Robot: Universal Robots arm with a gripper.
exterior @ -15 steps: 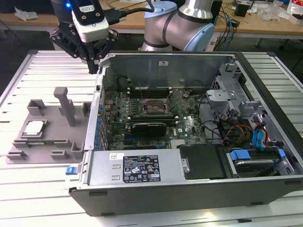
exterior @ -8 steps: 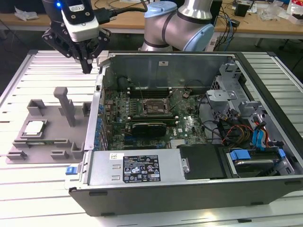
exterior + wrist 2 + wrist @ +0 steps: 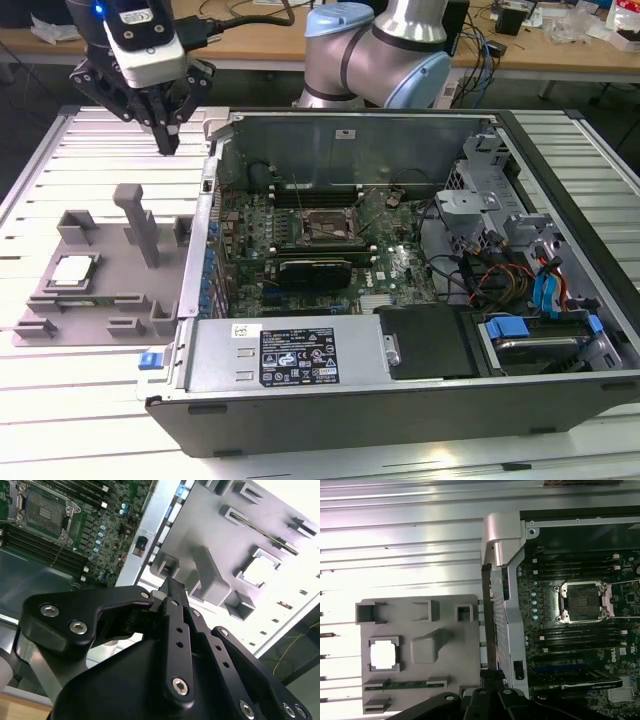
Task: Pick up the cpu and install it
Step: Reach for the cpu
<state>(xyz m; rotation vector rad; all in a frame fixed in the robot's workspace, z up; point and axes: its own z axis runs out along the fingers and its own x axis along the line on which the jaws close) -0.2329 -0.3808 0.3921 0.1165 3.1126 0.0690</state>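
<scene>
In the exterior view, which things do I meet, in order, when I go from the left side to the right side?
cpu → gray post → socket → black cover → blue caddy

I see the cpu (image 3: 383, 656) lying flat in a square recess of the grey holder tray (image 3: 420, 615) on the slatted worktop (image 3: 395, 545); just beside the tray, sharing the frame, sits the open computer case (image 3: 502, 555); its socket (image 3: 582, 601) lies between rows of memory slots (image 3: 580, 566).
</scene>
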